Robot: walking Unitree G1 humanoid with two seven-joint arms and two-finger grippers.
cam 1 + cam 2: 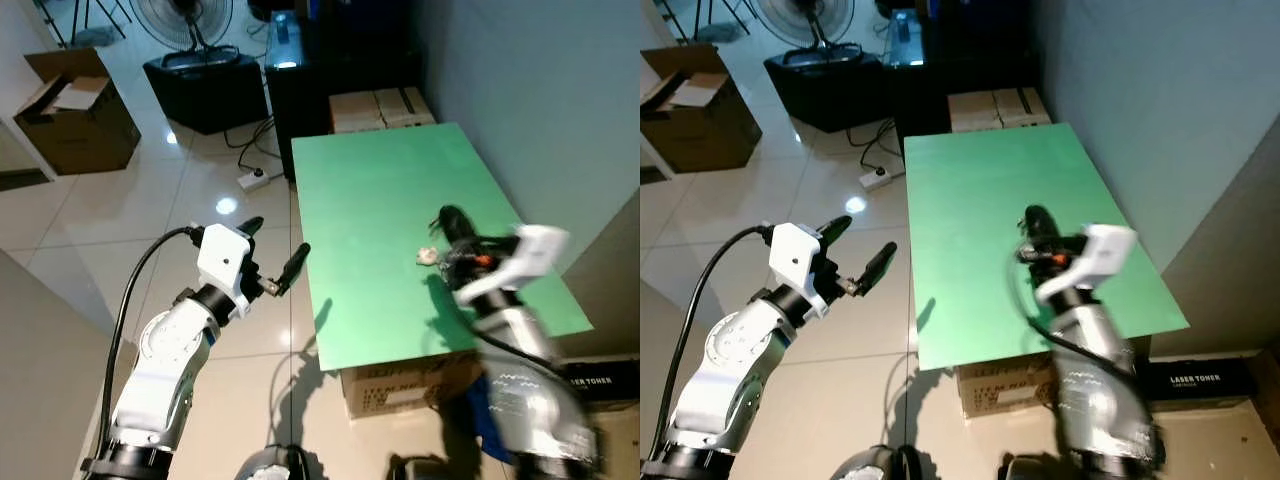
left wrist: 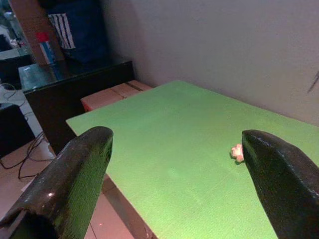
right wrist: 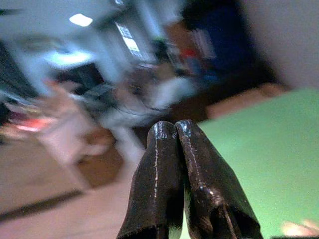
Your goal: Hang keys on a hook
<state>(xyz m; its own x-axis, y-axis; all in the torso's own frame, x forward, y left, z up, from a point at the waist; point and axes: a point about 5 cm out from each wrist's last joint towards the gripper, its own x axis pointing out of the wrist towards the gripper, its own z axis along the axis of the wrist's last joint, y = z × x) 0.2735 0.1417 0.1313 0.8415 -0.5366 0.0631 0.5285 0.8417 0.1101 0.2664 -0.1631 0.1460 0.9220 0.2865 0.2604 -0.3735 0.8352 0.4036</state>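
Left eye view | keys (image 1: 427, 256) lie loose on green table (image 1: 380, 200) | my right gripper (image 1: 447, 222) pinched empty high above the table, lining up pick | left gripper (image 1: 275, 252) spread wide, parked off-table

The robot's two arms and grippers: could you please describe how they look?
Both arms are silver and jointed. The left gripper has a white boxy wrist housing, two long glossy black fingers and a black cable looping back. The right gripper has matching black fingers, with orange detail at its wrist.

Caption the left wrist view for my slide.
Open left pincer faces green table, small pale keys lying ahead.
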